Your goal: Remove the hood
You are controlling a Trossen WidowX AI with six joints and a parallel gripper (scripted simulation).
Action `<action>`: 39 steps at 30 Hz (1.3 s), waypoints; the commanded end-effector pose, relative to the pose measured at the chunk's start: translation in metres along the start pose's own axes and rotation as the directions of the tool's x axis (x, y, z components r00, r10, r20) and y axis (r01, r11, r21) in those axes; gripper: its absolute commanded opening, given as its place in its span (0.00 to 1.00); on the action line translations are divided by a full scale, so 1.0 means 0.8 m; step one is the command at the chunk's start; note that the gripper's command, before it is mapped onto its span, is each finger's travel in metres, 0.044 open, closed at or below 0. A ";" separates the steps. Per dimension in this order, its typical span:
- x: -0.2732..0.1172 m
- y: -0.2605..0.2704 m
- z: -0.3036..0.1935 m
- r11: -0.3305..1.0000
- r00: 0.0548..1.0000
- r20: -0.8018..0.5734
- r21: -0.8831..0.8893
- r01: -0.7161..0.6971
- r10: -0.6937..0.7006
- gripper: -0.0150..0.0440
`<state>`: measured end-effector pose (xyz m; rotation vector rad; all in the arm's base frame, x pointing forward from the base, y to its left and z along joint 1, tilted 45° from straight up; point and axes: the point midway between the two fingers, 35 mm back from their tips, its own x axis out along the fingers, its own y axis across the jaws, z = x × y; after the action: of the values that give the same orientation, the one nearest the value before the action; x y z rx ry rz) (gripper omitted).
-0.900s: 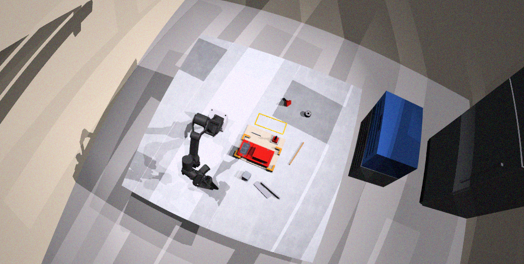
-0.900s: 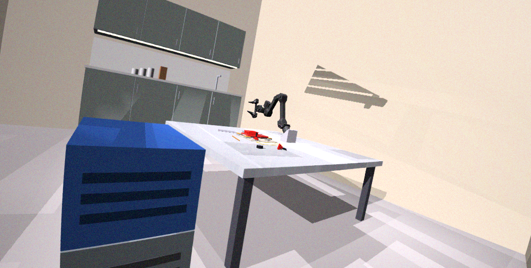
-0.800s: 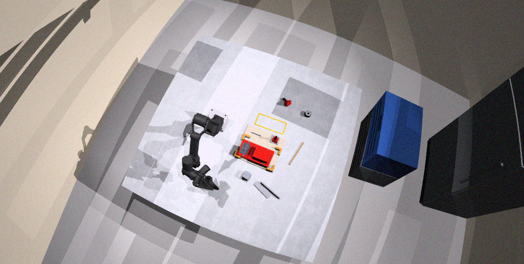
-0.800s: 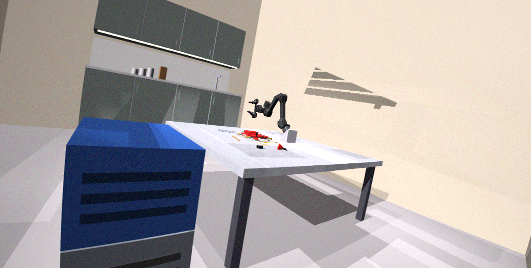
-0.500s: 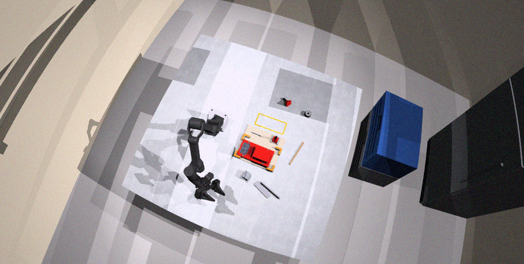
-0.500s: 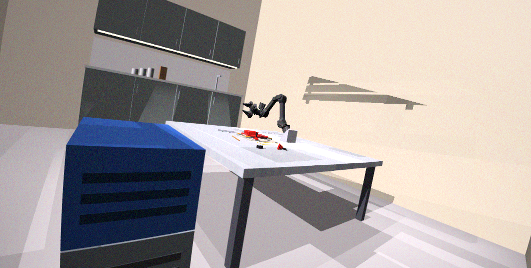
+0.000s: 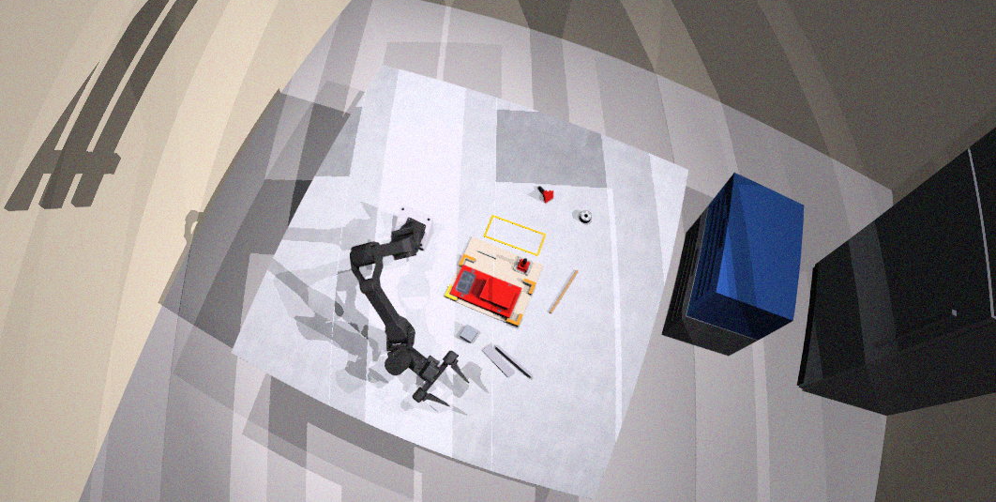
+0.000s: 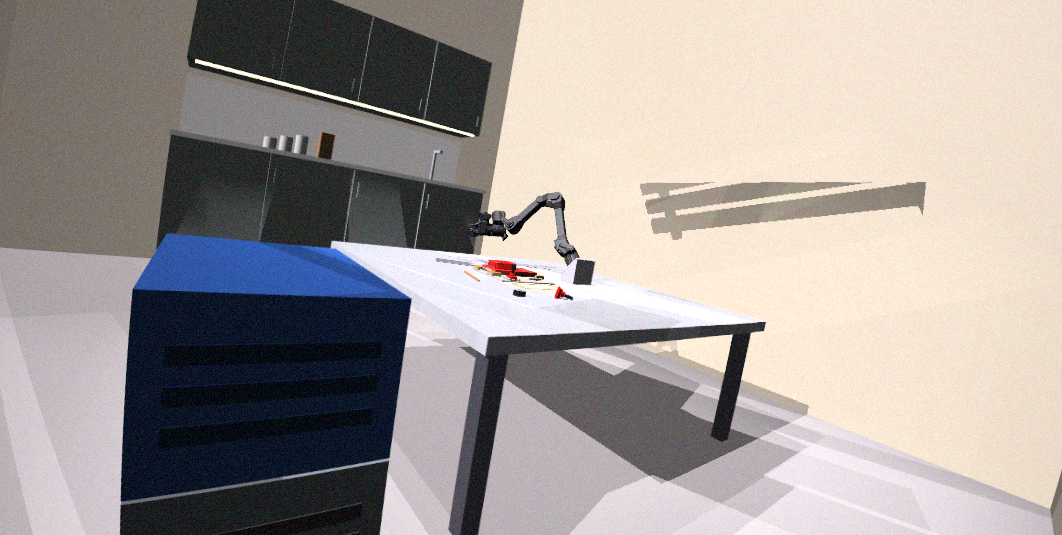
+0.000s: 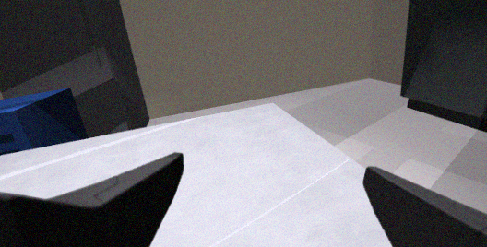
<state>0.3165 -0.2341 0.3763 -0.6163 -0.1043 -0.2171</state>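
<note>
The red toy car [image 7: 515, 303] [image 8: 501, 265] sits on a pale wooden board [image 7: 480, 244] between orange and yellow corner pieces. It has a raised red block and, at its left end in the top view, a grey panel [image 7: 465, 281]. Which part is the hood is too small to tell. The marked area, a yellow outline [image 7: 518, 224], lies beyond the board and shows nothing inside. My gripper [image 7: 466, 399] [image 9: 273, 168] is wide open and empty, raised over the table's near part, away from the car. The wrist view does not show the car.
A grey block [image 7: 468, 333], a grey strip [image 7: 497, 360] and a black bar [image 7: 512, 360] lie between gripper and car. A wooden stick [image 7: 563, 291] lies right of the board. A red piece [image 7: 547, 195] and a wheel [image 7: 585, 217] lie beyond the outline. A blue cabinet [image 7: 756, 254] stands beside the table.
</note>
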 end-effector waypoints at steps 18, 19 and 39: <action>0.054 0.280 -0.125 0.840 0.603 -0.694 0.538 0.072 0.393 1.00; 0.048 0.293 -0.128 0.845 0.564 -0.722 0.530 0.078 0.401 1.00; -0.097 0.429 -0.089 0.957 0.056 -0.989 -0.146 -0.252 -0.136 1.00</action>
<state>0.3395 -0.0137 0.1020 -0.3512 1.4057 -0.4954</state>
